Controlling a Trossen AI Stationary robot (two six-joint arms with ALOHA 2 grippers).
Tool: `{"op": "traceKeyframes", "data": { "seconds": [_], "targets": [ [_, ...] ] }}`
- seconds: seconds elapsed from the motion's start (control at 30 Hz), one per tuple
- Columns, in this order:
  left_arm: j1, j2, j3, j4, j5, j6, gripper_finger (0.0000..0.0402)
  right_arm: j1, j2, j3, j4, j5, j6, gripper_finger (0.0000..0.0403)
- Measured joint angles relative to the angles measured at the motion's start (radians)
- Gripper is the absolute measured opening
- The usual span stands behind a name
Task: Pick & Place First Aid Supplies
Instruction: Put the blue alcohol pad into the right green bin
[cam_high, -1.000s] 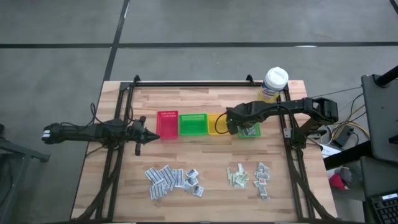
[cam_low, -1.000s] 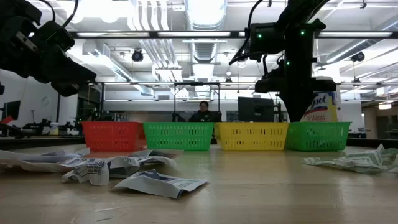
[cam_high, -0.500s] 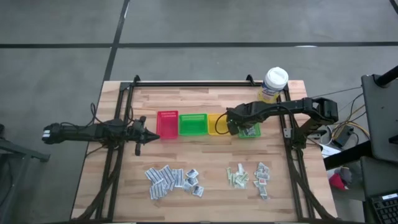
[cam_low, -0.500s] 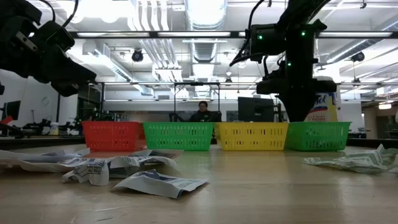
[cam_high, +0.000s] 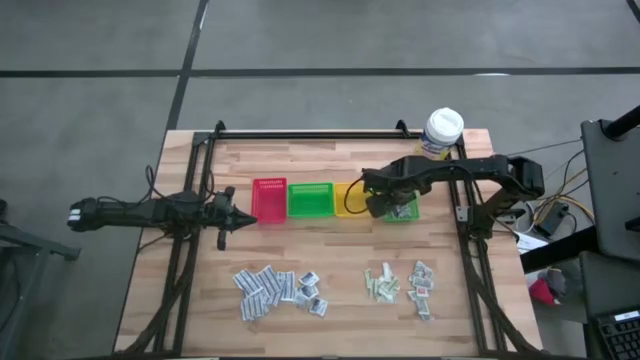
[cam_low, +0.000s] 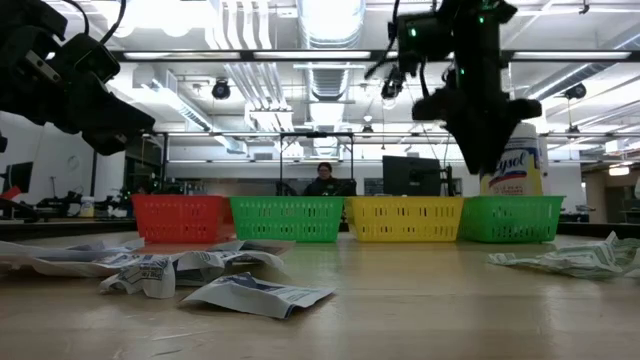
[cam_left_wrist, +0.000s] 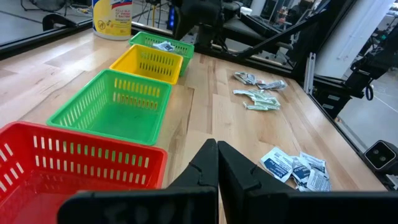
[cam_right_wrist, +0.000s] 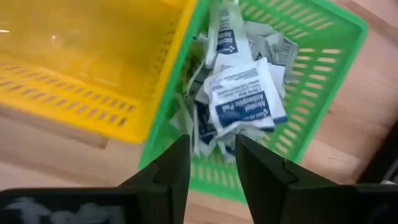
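My right tool (cam_right_wrist: 211, 163) hangs parted and empty over the sachets (cam_right_wrist: 239, 102) heaped in the end green bin (cam_right_wrist: 323, 74), so dropping low could snag that pile and drag one out.

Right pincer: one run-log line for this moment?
right pincer: open, empty, above far green bin | sachets: in that bin | left pincer: shut, waiting by red bin

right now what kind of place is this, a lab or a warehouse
Most likely a robotics lab or workshop: a light wooden work table with two dark robot arms, exposed ceiling ducts and strip lights, and a person seated at dark monitors behind the coloured plastic bins.
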Motion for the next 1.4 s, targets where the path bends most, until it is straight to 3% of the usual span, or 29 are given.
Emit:
{"op": "traceKeyframes", "data": {
  "seconds": [0.4, 0.6, 0.93, 1.13, 1.4],
  "targets": [
    [0.0, 0.0, 0.0, 0.0, 0.0, 0.0, 0.0, 0.233, 0.007, 0.181, 0.011, 0.005, 0.05, 0.0097],
    [0.0, 0.0, 0.0, 0.0, 0.0, 0.0, 0.0, 0.386, 0.008, 0.175, 0.211, 0.078, 0.001, 0.0086],
    [0.0, 0.0, 0.0, 0.0, 0.0, 0.0, 0.0, 0.51, 0.009, 0.131, 0.582, 0.08, -0.199, 0.0068],
    [0.0, 0.0, 0.0, 0.0, 0.0, 0.0, 0.0, 0.526, 0.053, 0.132, 0.698, 0.079, -0.368, 0.0072],
    [0.0, 0.0, 0.0, 0.003, 0.0, 0.0, 0.0, 0.529, 0.162, 0.133, 0.776, -0.009, -0.614, 0.007]
  ]
}}
